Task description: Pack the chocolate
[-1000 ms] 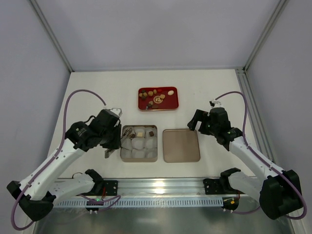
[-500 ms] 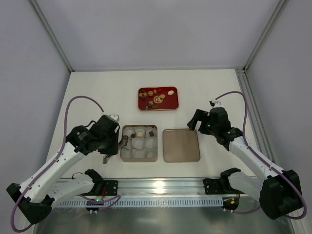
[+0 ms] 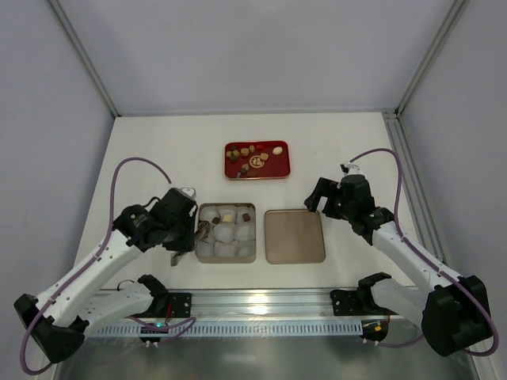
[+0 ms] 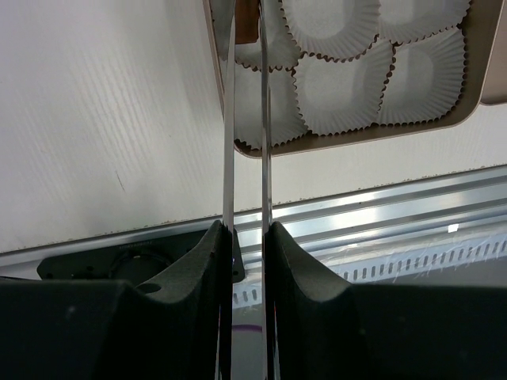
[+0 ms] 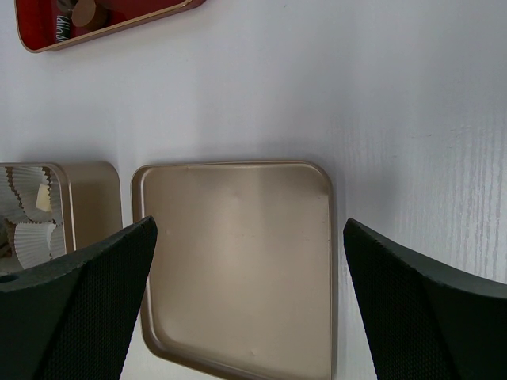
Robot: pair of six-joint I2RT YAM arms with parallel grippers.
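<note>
Loose chocolate (image 3: 255,157) lies in a red tray (image 3: 282,172) at the table's middle back. An open gold tin (image 3: 226,260) holds white paper cups; a tan piece (image 3: 228,212) and a dark piece (image 3: 246,215) sit in its far row. My left gripper (image 4: 247,231) is shut on long metal tweezers (image 4: 229,142). Their tips reach over the tin's left cups and pinch a brown piece (image 4: 247,20). My right gripper (image 5: 249,237) hangs open over the tin's lid (image 5: 238,261) with nothing in it.
The gold lid (image 3: 294,236) lies flat just right of the tin. A metal rail (image 3: 253,301) with both arm bases runs along the near edge. White walls and frame posts close the table's left, back and right sides.
My left arm has drawn a little toward the near edge, taking the tweezers' tips from the tin's far-left cup toward its middle-left cup. The right arm has not moved.
</note>
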